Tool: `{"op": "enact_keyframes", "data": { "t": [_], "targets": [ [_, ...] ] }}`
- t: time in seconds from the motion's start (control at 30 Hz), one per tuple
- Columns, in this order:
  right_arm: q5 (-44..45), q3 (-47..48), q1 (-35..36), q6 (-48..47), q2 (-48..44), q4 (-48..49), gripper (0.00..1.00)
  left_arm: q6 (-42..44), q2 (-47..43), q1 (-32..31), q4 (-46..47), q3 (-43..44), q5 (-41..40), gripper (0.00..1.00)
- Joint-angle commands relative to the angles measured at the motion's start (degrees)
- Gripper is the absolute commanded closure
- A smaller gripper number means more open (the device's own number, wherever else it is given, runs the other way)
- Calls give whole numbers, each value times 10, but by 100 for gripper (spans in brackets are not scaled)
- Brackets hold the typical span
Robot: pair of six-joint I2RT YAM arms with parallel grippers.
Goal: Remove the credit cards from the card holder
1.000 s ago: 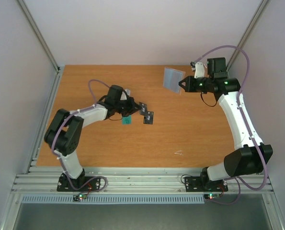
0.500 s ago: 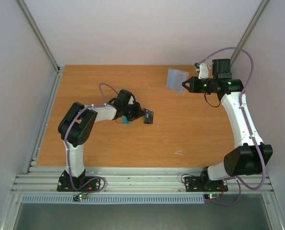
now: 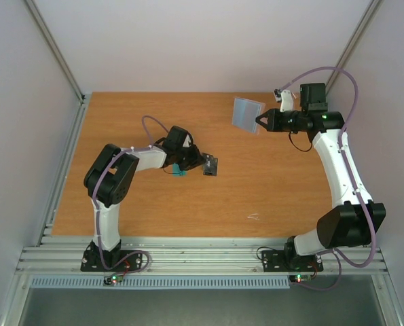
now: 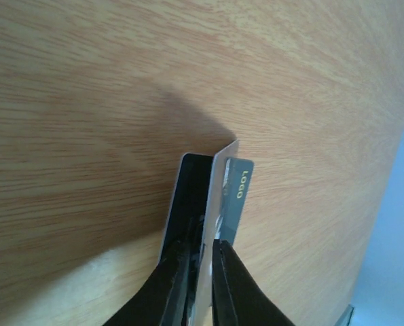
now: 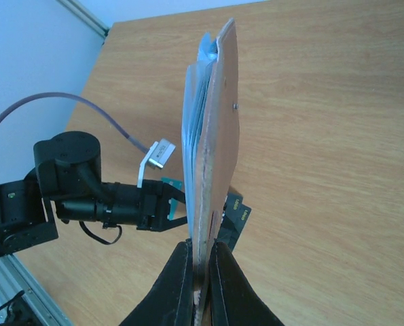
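Note:
My right gripper [image 3: 258, 122] is shut on the lower edge of the card holder [image 3: 247, 113] and holds it upright above the far table. In the right wrist view [image 5: 200, 244] the holder [image 5: 218, 136] is edge-on, pink outside with pale blue layers inside. My left gripper [image 3: 200, 163] is slightly open and opening around a thin card, edge-on in the left wrist view [image 4: 205, 241], its colour unclear. It stands over two dark cards [image 3: 211, 166] on the table, one black [image 4: 190, 190] and one lettered LOGO [image 4: 239, 190]. A teal card [image 3: 179, 171] lies beside the left wrist. No red card shows clearly.
The wooden table [image 3: 154, 210] has a metal rail along its left edge [image 3: 66, 170] and walls on three sides. A small white scrap [image 3: 254, 217] lies near the front right. The left arm's purple cable [image 5: 59, 109] loops above the table.
Over the last second my left arm has moved down to the dark cards, and is still moving slowly. My right gripper and the holder shifted slightly.

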Motion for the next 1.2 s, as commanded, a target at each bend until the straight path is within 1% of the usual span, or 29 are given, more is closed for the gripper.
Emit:
{"op": "enact_keyframes", "data": {
  "t": [0.0, 0.13, 0.2, 0.27, 0.37, 0.43, 0.53, 0.6, 0.63, 0.67, 0.7, 0.73, 0.77, 0.8, 0.83, 0.9, 0.97, 1.03, 1.1, 1.17],
  "targets": [
    [-18, 23, -4, -13, 2, 9, 99, 18, 3, 0, -12, -6, -15, 84],
    [-21, 23, -4, -14, -1, 6, 99, 27, -2, 0, -19, -11, -26, 65],
    [-25, 24, -4, -13, -3, 5, 99, 33, -10, 0, -27, -12, -37, 58],
    [-30, 26, -4, -11, -4, 4, 99, 41, -25, -1, -22, -19, -45, 52],
    [-40, 38, -4, -2, 0, -2, 99, 60, -60, -2, -2, -33, -49, 46],
    [-61, 48, -4, 5, 2, -6, 99, 85, -93, -2, 44, -47, -35, 44],
    [-123, 63, -3, 12, -4, -11, 99, 132, -159, -2, 110, -77, 9, 39],
    [-179, 70, 0, 13, -11, -14, 99, 170, -218, -2, 156, -104, 55, 34],
    [-208, 75, 4, 11, -14, -19, 99, 195, -249, -2, 167, -118, 88, 30],
    [-230, 82, 10, 5, -16, -32, 99, 248, -281, -2, 167, -130, 120, 25],
    [-245, 93, 20, -10, -15, -54, 99, 286, -310, -1, 155, -141, 143, 23],
    [-253, 108, 32, -29, -12, -82, 99, 306, -348, 2, 147, -155, 159, 20],
    [-255, 122, 45, -49, -9, -114, 99, 319, -367, 8, 148, -168, 175, 18],
    [-255, 135, 59, -75, -6, -154, 99, 318, -402, 17, 156, -183, 200, 15],
    [-254, 147, 72, -86, -4, -172, 99, 314, -431, 21, 161, -195, 213, 12],
    [-242, 167, 105, -122, -2, -220, 99, 311, -485, 26, 167, -214, 261, 1],
    [-238, 180, 133, -142, 1, -261, 99, 337, -530, 26, 141, -225, 286, 1],
    [-244, 207, 162, -167, 11, -304, 98, 358, -565, 32, 129, -244, 261, 1],
    [-252, 241, 191, -189, 23, -346, 98, 335, -592, 50, 139, -263, 232, 1],
    [-242, 257, 207, -194, 25, -358, 98, 307, -613, 70, 161, -270, 229, 1]
  ]
}}
